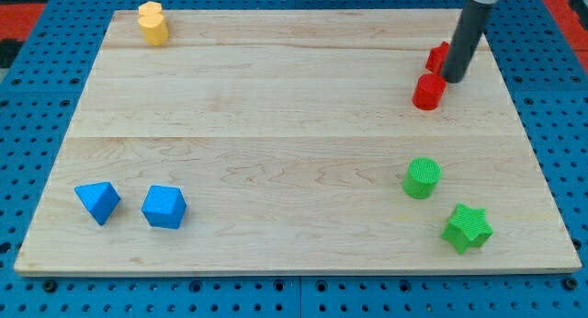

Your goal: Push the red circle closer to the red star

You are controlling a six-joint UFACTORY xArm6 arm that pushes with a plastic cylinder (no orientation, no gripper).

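Observation:
The red circle point(428, 91) lies near the board's right edge, toward the view's top. The red star point(438, 56) lies just above and to the right of it, partly hidden behind my rod. My tip point(455, 80) stands just right of the two, touching or nearly touching the circle's upper right side. The gap between circle and star is small.
Two yellow blocks sit at the top left. Two blue blocks point(98, 201) point(164, 207) lie at the bottom left. A green circle point(423, 177) and a green star point(467, 228) lie at the bottom right. The wooden board point(276, 125) rests on a blue pegboard.

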